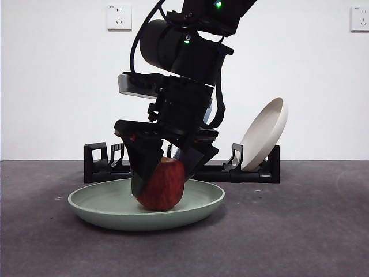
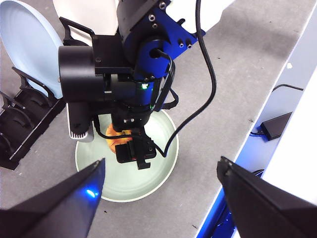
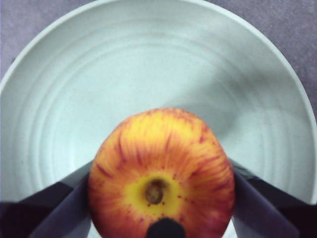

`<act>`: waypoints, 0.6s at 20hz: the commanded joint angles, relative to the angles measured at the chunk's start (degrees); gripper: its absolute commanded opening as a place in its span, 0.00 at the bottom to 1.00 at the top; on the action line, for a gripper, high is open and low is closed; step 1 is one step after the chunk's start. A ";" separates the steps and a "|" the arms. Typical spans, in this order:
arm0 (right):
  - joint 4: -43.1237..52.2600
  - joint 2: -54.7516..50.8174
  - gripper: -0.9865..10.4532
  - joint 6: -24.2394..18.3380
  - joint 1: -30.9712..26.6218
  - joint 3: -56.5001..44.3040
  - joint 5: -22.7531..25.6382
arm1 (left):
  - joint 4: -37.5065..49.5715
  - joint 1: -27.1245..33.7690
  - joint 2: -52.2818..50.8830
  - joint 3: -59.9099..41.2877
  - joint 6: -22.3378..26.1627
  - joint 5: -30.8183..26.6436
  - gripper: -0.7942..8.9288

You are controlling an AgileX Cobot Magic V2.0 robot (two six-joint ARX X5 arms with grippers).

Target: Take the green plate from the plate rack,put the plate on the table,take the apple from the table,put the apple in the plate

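Observation:
The green plate (image 1: 92, 205) lies flat on the table (image 1: 300, 231) in front of the plate rack (image 1: 248, 172). The red apple (image 1: 164, 187) stands in the plate's middle. My right gripper (image 1: 166, 179) comes down from above and is shut on the apple, one jaw on each side. The right wrist view shows the apple (image 3: 161, 168) between the jaws over the plate (image 3: 99, 74). My left gripper (image 2: 161, 163) is open and empty, high above the plate (image 2: 129, 183), looking down on the right arm.
A cream-white plate (image 1: 265, 133) leans in the rack's right end. A light blue plate (image 2: 25, 44) stands in the rack (image 2: 25, 119) too. The table's edge and a black power adapter (image 2: 275, 126) lie beyond the plate.

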 commanded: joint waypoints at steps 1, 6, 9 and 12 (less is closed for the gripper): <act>-0.31 1.75 0.29 -0.44 0.28 -0.39 -0.26 | 0.09 -0.15 0.00 0.15 -0.59 0.09 0.47; 0.13 1.20 0.67 0.07 0.42 -0.39 -0.04 | 0.11 -0.15 0.00 0.15 -0.59 0.07 0.47; 0.11 -1.51 0.67 0.00 0.42 -0.39 1.36 | 0.13 -0.15 0.00 0.15 -0.57 0.04 0.47; -1.99 -6.36 0.67 0.02 0.39 -0.39 1.38 | 0.11 -0.15 0.00 0.15 -0.59 -0.02 0.47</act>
